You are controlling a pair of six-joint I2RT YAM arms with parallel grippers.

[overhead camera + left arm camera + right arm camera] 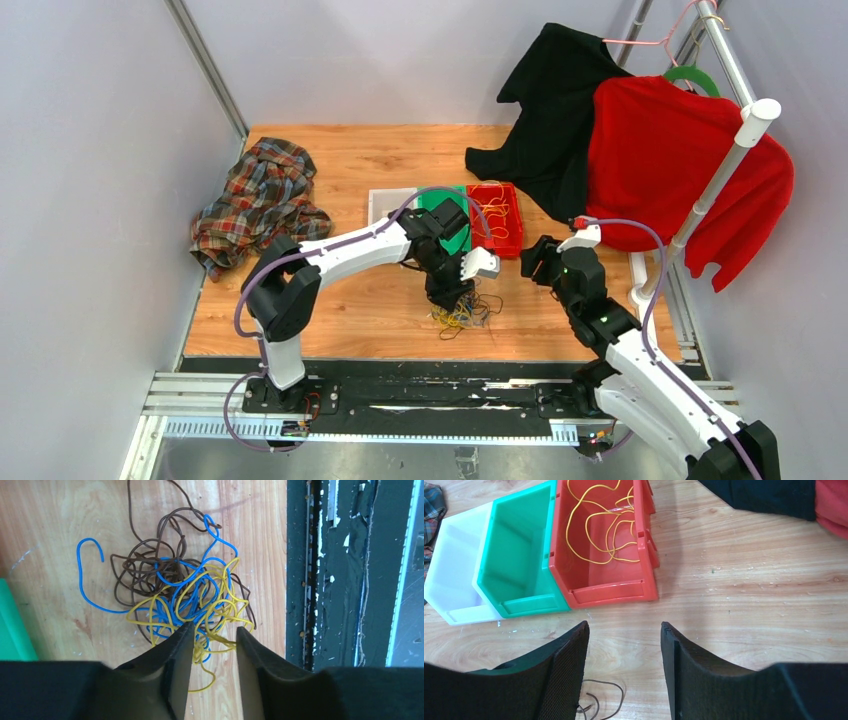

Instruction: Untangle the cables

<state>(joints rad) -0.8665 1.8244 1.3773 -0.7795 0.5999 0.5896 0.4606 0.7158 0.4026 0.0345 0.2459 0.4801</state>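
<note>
Cables [185, 595] lie mostly knotted, one yellow wire [599, 525] apparently binned; our left fingers [170, 670] straddle them half-open, right fingers [559, 675] gape empty

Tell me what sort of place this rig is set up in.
Probably a robot lab test cell: plain grey walls box in a wooden table, with staged props such as sorting bins, a clothes rack and tangled cables.
</note>
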